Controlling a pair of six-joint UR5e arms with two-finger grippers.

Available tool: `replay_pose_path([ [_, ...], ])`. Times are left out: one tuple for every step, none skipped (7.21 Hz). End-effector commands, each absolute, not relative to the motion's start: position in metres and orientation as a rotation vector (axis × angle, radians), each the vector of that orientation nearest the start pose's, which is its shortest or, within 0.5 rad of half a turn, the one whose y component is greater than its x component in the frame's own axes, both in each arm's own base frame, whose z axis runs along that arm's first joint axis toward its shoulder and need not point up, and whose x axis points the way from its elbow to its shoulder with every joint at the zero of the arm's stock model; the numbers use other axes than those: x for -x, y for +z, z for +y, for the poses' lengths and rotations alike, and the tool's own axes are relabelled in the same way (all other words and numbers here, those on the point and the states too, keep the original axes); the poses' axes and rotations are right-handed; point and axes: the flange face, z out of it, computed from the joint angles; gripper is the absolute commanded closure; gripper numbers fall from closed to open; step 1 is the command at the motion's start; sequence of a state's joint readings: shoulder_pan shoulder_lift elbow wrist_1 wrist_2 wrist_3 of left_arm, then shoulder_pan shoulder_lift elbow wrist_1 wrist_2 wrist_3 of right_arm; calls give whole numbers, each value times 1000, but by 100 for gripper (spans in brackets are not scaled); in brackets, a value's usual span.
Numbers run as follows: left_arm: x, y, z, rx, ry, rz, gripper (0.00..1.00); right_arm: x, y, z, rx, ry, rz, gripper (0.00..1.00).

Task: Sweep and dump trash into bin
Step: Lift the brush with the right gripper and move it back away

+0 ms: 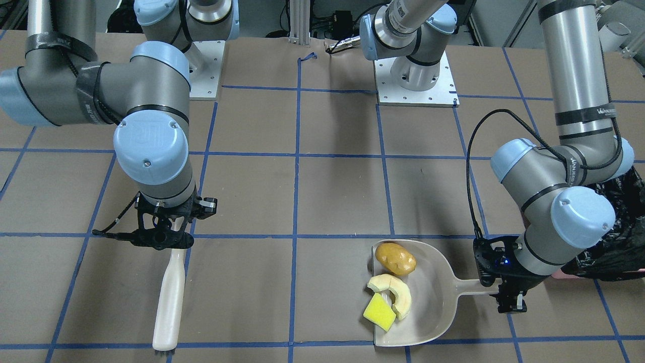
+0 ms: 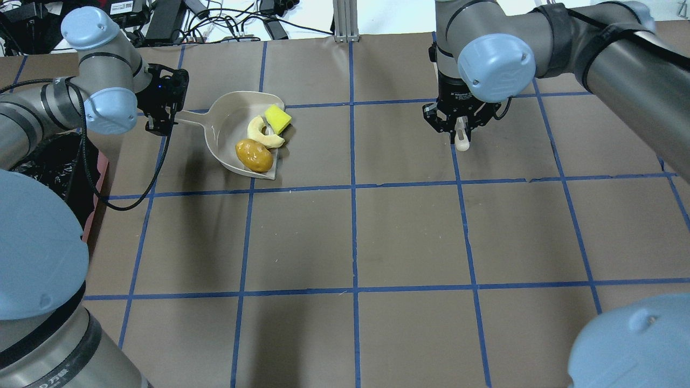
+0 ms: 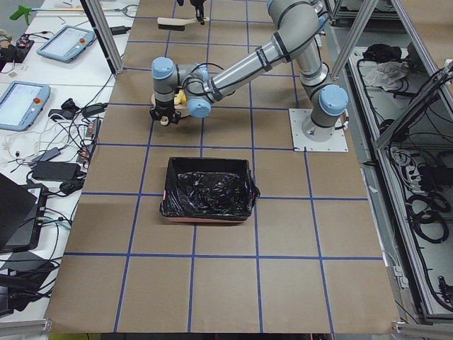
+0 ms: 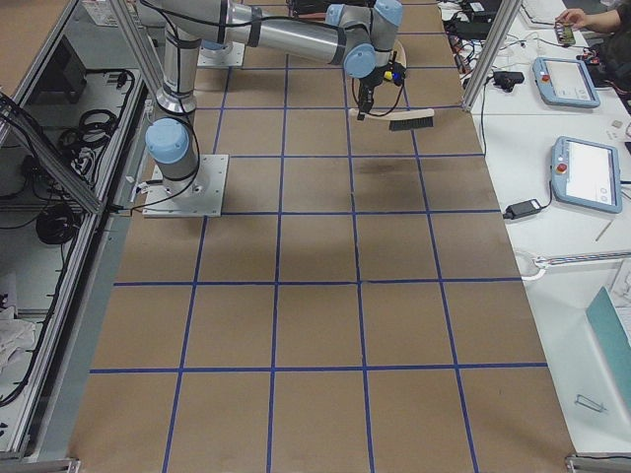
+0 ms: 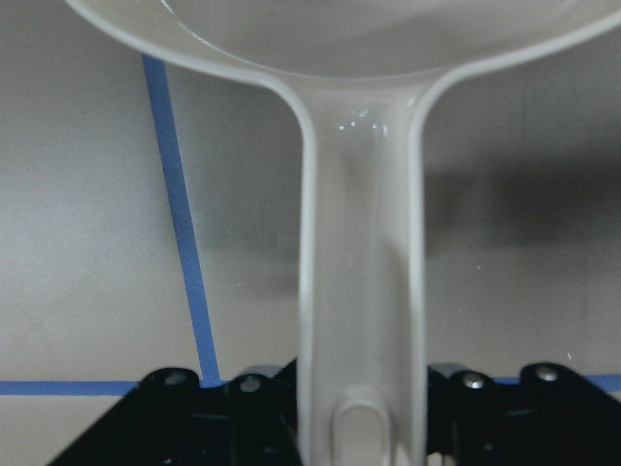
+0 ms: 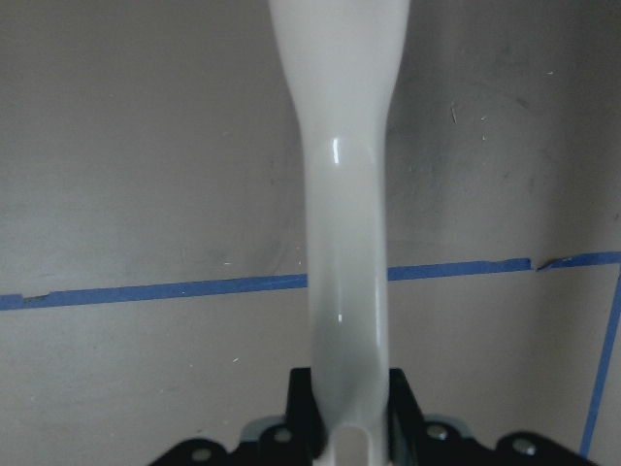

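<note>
Three bits of trash sat in the dustpan, with the bin off to one side

The potato [image 1: 396, 258], the cream crescent slice [image 1: 395, 295] and the yellow wedge [image 1: 379, 312] were bunched together in the beige dustpan [image 1: 438, 282], close to its open lip. The left gripper [image 1: 509, 297] was pinched on the end of the pan's handle, so the trash lay one handle-length beyond it. The bin [image 3: 205, 212] stood on the surface [image 1: 332, 191] near that arm, apart from the pan. The right gripper [image 1: 165, 239] was clamped on the white brush [image 1: 170, 297], well apart from the trash.
</note>
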State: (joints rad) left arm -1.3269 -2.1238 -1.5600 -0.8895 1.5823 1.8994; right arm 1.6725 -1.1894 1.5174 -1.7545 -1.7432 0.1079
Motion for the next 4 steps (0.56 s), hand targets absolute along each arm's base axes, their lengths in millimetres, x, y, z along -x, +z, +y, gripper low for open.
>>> replay_pose_path([
  [-35, 235, -684, 2406, 81, -2214, 100, -133, 304, -606, 52, 206, 3315, 100],
  [-35, 232, -684, 2398, 81, -2217, 100, -111, 302, -609, 87, 226, 3305, 100],
  [-34, 230, -684, 2395, 83, -2214, 82, -97, 301, -611, 108, 240, 3301, 100],
  [-34, 227, -685, 2392, 83, -2210, 79, -86, 301, -613, 131, 246, 3294, 100],
])
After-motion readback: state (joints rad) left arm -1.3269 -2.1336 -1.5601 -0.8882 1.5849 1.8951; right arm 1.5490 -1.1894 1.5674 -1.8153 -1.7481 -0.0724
